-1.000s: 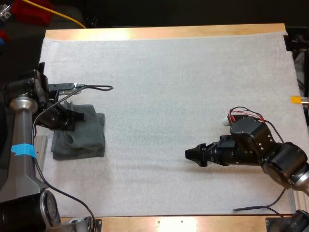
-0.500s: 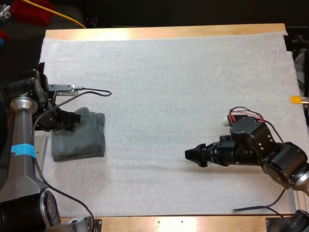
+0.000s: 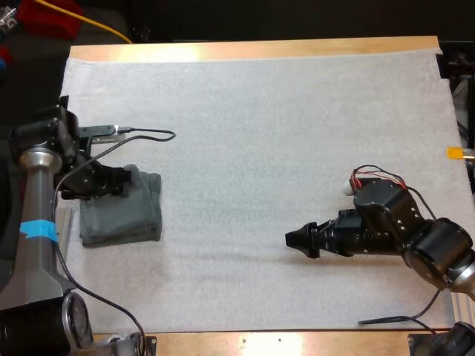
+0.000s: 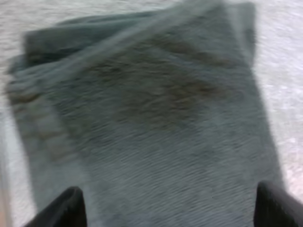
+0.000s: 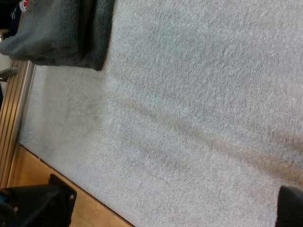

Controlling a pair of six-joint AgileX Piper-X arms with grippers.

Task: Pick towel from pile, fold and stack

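**Open-jawed over the folded towel at the mat's left edge**

The towel (image 3: 122, 211) is dark grey-green and folded into a rough rectangle. It lies flat on the white mat (image 3: 282, 133), close to the mat's left edge and somewhat nearer the near edge than the far one. Its far right corner bulges up a little. In the left wrist view the towel (image 4: 151, 109) has a broad flat top face, with a hemmed band along one side and a second layer showing at one edge. In the right wrist view the towel (image 5: 57, 33) is seen from the side, and its edge shows stacked folds lying just beside the mat's border.

The left gripper (image 3: 125, 182) sits over the towel's far left part. In its own wrist view the left gripper (image 4: 173, 213) has its jaws spread wide. The two black fingertips (image 4: 71, 208) stand well apart over the cloth and grip nothing. Whether they touch the fabric cannot be told.

The right gripper (image 3: 293, 238) hovers well above bare mat, well apart from the towel and right of the mat's middle, toward the near edge. It points toward the left edge. It is open, and nothing shows in its hold.

The mat covers most of the wooden table (image 3: 252, 50), and a strip of wood shows along the far edge.
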